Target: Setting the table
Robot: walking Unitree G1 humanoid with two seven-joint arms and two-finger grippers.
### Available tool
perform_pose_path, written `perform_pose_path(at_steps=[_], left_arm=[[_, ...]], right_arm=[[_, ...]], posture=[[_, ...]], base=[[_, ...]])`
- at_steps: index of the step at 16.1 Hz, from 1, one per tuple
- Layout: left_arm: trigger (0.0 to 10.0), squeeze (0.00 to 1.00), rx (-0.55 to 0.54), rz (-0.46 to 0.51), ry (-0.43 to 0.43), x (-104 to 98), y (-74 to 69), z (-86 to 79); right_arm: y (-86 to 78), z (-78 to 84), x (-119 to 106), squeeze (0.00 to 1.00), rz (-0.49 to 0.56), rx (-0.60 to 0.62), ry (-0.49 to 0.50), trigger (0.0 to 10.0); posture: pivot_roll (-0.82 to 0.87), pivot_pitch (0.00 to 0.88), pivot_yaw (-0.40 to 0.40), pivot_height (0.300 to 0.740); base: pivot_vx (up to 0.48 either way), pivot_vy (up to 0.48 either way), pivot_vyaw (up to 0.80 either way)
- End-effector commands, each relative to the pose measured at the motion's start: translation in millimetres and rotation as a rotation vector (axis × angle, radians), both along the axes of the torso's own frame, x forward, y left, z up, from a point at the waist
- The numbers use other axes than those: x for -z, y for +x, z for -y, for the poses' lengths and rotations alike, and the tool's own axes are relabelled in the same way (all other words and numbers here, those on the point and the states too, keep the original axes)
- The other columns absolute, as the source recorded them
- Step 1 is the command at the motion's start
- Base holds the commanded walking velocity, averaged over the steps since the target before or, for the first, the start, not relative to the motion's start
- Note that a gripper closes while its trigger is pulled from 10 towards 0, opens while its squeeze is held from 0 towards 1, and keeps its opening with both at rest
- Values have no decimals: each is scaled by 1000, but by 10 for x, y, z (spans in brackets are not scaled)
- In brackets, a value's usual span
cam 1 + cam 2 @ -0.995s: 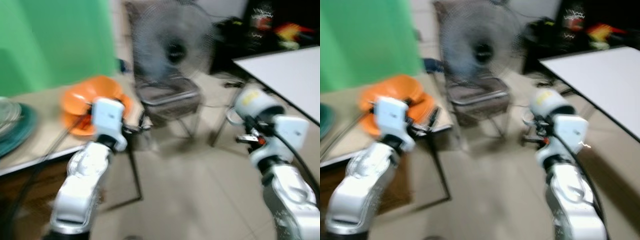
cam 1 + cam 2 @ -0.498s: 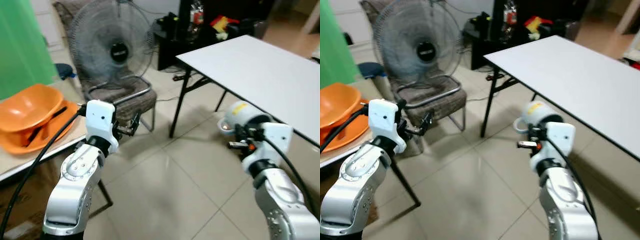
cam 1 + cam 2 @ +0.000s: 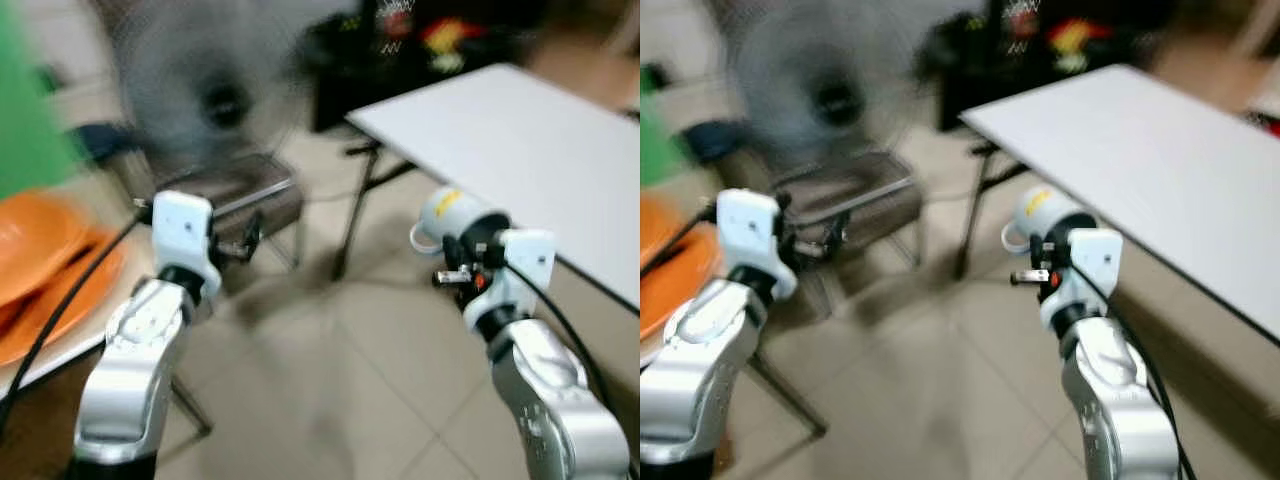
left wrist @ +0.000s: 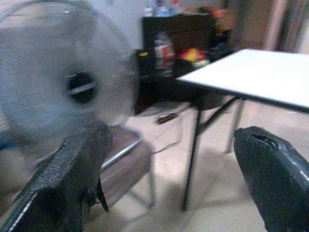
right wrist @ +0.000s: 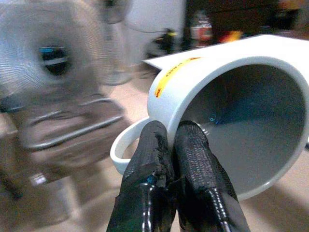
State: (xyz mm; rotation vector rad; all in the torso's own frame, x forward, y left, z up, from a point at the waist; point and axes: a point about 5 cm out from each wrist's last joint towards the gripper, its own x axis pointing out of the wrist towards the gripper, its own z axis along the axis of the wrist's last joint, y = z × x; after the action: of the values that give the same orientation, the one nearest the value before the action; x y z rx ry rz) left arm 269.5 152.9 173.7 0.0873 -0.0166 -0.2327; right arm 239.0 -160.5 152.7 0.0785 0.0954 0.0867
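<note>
- Right gripper point(image 5: 175, 145): fingers pressed together on the rim of a white mug point(image 5: 231, 111), one finger outside the wall and one inside. The mug is carried in the air, tipped on its side; its handle sits just beside the fingertips.
- The mug point(image 3: 452, 213) has a yellow mark on its wall, visible in the head and wrist views.
- White table point(image 3: 540, 150): just beyond the right gripper and to its outer side. The mug is near the table's edge and not resting on it; it is held over the tiled floor point(image 3: 330, 380).
- Left gripper point(image 3: 245, 240): fingers point(image 4: 72, 179) spread wide, nothing between them. It is held out in front of the robot, well apart from the mug.
- Ahead of the left gripper: a standing fan point(image 4: 63, 82) and a metal-framed chair point(image 3: 235, 195), both blurred.
- Orange dishes point(image 3: 50, 260) lie on a surface to the outer side of the left arm, behind the gripper.
- Head views are motion-blurred; fine detail is not readable.
</note>
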Motion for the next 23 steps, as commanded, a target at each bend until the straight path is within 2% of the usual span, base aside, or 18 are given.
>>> perform_pose_path(at_steps=[1,12,23], left_arm=[[10000,0,33,9,6,-27,4,72],[10000,0,45,9,22,-29,21,64],[10000,0,50,12,37,-38,20,47]], right_arm=[[20,36,-39,0,20,20,-4,10000],[39,13,-46,0,26,10,5,10000],[45,-20,-36,0,24,-12,8,10000]], posture=[[57,0,-57,740],[64,0,-58,740],[70,0,-61,740]], base=[[412,0,-800],[416,0,-767],[405,0,0]])
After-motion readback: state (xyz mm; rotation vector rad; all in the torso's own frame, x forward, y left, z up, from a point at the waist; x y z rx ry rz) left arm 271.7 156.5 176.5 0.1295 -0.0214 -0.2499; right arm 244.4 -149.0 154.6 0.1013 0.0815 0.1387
